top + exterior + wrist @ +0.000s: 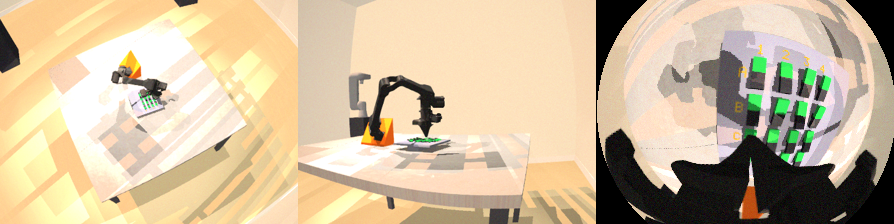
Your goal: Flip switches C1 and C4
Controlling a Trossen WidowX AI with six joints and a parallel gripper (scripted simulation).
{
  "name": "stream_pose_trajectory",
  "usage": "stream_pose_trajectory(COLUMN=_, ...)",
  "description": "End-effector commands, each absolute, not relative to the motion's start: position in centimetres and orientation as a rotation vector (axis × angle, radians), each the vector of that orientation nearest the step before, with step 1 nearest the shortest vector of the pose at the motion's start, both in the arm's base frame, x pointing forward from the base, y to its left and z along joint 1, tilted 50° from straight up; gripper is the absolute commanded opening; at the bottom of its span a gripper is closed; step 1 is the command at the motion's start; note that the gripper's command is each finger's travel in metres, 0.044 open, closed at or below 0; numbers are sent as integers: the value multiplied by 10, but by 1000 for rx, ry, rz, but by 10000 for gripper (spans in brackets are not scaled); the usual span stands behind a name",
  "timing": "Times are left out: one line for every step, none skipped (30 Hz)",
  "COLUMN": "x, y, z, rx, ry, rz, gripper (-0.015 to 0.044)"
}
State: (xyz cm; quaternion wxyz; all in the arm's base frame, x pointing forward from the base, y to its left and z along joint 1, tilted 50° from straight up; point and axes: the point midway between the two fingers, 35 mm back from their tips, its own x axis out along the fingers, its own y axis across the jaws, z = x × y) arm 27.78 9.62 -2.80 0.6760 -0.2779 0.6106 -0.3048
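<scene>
While gripper (750, 163) pinched empty, fingertips hide panel (732, 63) row C's near edge

The black arm (400, 87) rises from an orange wedge (382, 133) at the counter's (465, 179) 9 o'clock side, arches over and drops toward the panel (425, 141). The tool (426, 132) points straight down, its fingers pressed together with nothing between them, its tip just above the panel's green switches (423, 139); whether it touches one cannot be told. At 10 o'clock, behind the counter, a grey stand (358, 96) rises from a dark box.
</scene>
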Motion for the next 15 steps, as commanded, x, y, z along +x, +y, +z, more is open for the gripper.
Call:
stream_pose_trajectory(x=278, y=96, z=-29, rx=-633, ry=1373, rz=-682, gripper=0)
stream_pose_trajectory(x=278, y=96, z=-29, rx=-633, ry=1373, rz=-682, gripper=0)
stream_pose_trajectory(x=278, y=96, z=-29, rx=-633, ry=1373, rz=-682, gripper=0)
stream_pose_trajectory(x=278, y=95, z=-29, rx=-633, ry=1373, rz=-682, gripper=0)
stream_pose_trajectory(x=278, y=95, z=-30, rx=-633, ry=1373, rz=-682, gripper=0)
stream_pose_trajectory(x=278, y=95, z=-30, rx=-633, ry=1373, rz=-682, gripper=0)
stream_pose_trajectory(x=278, y=95, z=-30, rx=-633, ry=1373, rz=-682, gripper=0)
stream_pose_trajectory(x=278, y=95, z=-30, rx=-633, ry=1373, rz=-682, gripper=0)
stream_pose_trajectory(x=278, y=95, z=-30, rx=-633, ry=1373, rz=-682, gripper=0)
stream_pose_trajectory(x=278, y=95, z=-30, rx=-633, ry=1373, rz=-682, gripper=0)
stream_pose_trajectory(x=278, y=95, z=-30, rx=-633, ry=1373, rz=-682, gripper=0)
stream_pose_trajectory(x=278, y=95, z=-30, rx=-633, ry=1373, rz=-682, gripper=0)
stream_pose_trajectory(x=278, y=94, z=-30, rx=-633, ry=1373, rz=-682, gripper=0)
stream_pose_trajectory(x=278, y=94, z=-30, rx=-633, ry=1373, rz=-682, gripper=0)
stream_pose_trajectory(x=278, y=94, z=-30, rx=-633, ry=1373, rz=-682, gripper=0)
